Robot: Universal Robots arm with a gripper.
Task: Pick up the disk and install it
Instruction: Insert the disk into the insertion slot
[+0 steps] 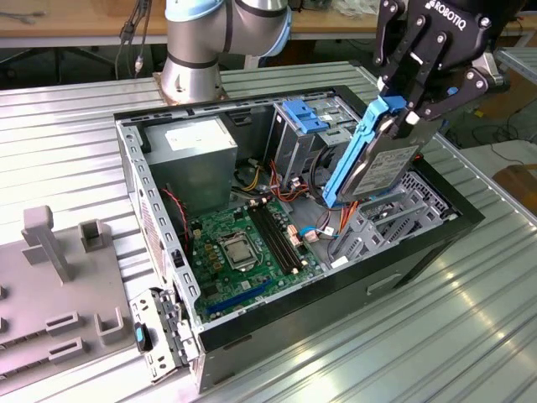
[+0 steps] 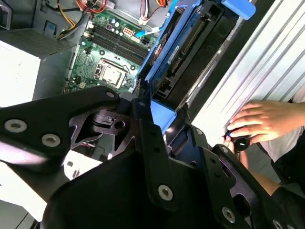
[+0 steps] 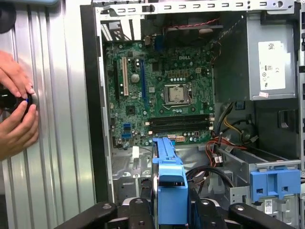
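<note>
The disk [image 1: 388,164], a grey metal drive in a bright blue carrier [image 1: 351,159], hangs tilted on edge above the open computer case [image 1: 419,252], over the drive cage [image 1: 394,220] at the exterior view's right. My gripper [image 1: 413,107] is shut on the disk's upper end, black fingers on both sides. In the second wrist view the disk [image 2: 188,50] reaches from the gripper [image 2: 164,121] down toward the case. In the first wrist view the blue carrier's edge [image 3: 170,183] stands between the fingers [image 3: 138,210], above the case floor.
Inside the case lie a green motherboard [image 1: 243,239], a grey power supply [image 1: 197,151], a lighter-blue bracket [image 1: 304,116] and loose cables [image 1: 281,189]. A person's hands [image 3: 16,109] hold a small black object on the ribbed metal table beside the case. A grey fixture [image 1: 50,285] sits at the exterior view's left.
</note>
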